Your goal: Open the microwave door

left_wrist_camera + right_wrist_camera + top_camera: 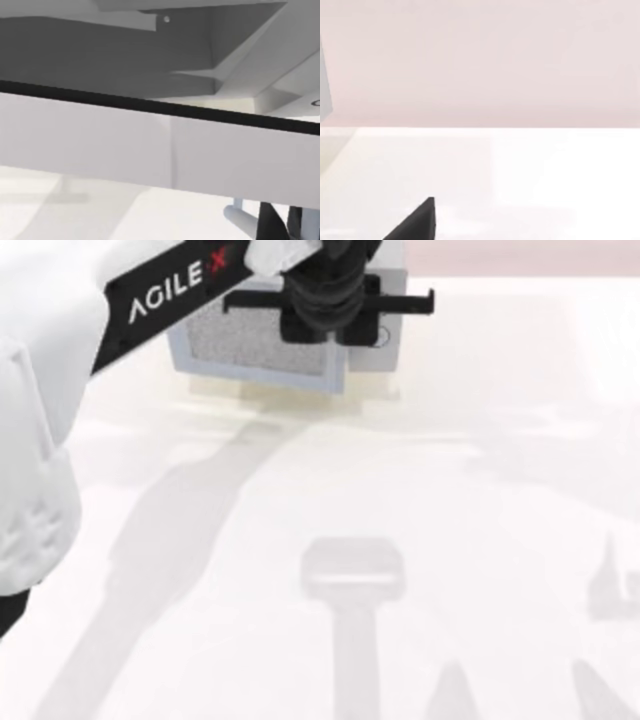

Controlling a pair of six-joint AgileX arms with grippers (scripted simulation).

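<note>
I see a washed-out table (500, 490) under bright light, nearly white. Soft grey shadows of my arms lie at 6 and 8 o'clock in the top view. The microwave (385, 310) at 12 o'clock looks blurred. The right wrist view is pale and featureless.

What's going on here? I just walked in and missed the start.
The left arm reaches across to the microwave at the table's far edge, with its gripper over the door. The door looks swung slightly out from the body. The right gripper is parked away from it, facing bare table.
</note>
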